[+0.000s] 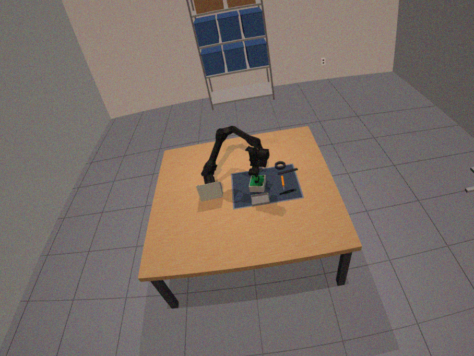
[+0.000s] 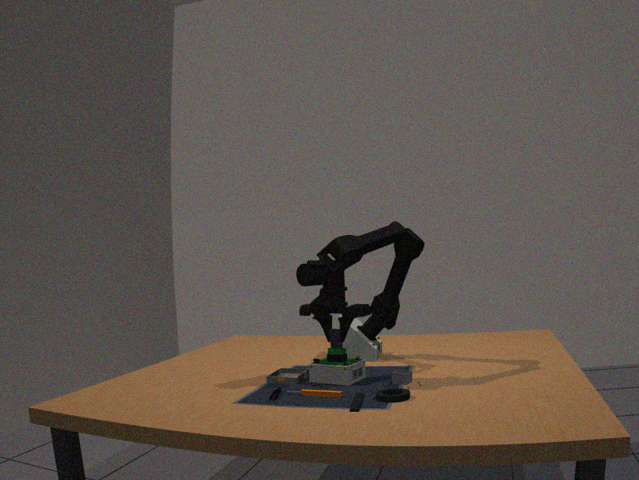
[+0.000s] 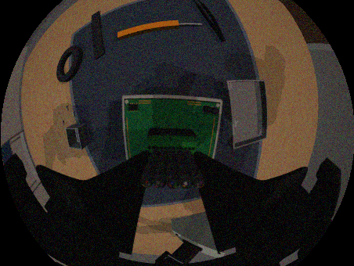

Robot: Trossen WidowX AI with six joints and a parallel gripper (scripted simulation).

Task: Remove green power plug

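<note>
Table (image 1: 245,237) (image 2: 464,413) (image 3: 41,90) edges and corners are named here as the top view shows them. A dark blue mat (image 1: 241,191) (image 2: 309,402) (image 3: 113,70) lies between the left and right edges. The pale base (image 1: 210,192) (image 2: 365,348) (image 3: 196,228) stands nearer the left edge, and the black arm (image 1: 216,153) (image 2: 374,241) arches toward the far edge before coming down over the mat.

The gripper (image 1: 256,177) (image 2: 336,341) (image 3: 171,157) points downward, its fingers pinching the green plug (image 2: 336,351) (image 3: 172,141). The plug is above the dark socket on the circuit board (image 1: 263,178) (image 2: 356,359) (image 3: 137,125); how firmly it is seated, I cannot tell. The board tops a white box (image 1: 257,189) (image 2: 336,374) (image 3: 172,96) on the mat.

The grey tray (image 1: 260,202) (image 2: 288,382) (image 3: 247,113) sits just beside that box, on the side facing the near edge. Toward the right edge lie an orange screwdriver (image 1: 282,180) (image 2: 321,393) (image 3: 149,28) and black tweezers (image 1: 287,191) (image 2: 275,394) (image 3: 211,21). A dark bar (image 1: 287,171) (image 2: 356,402) (image 3: 97,35) and a black ring (image 1: 280,168) (image 2: 392,400) (image 3: 60,70) lie nearer the far right corner, at the mat's border.
</note>
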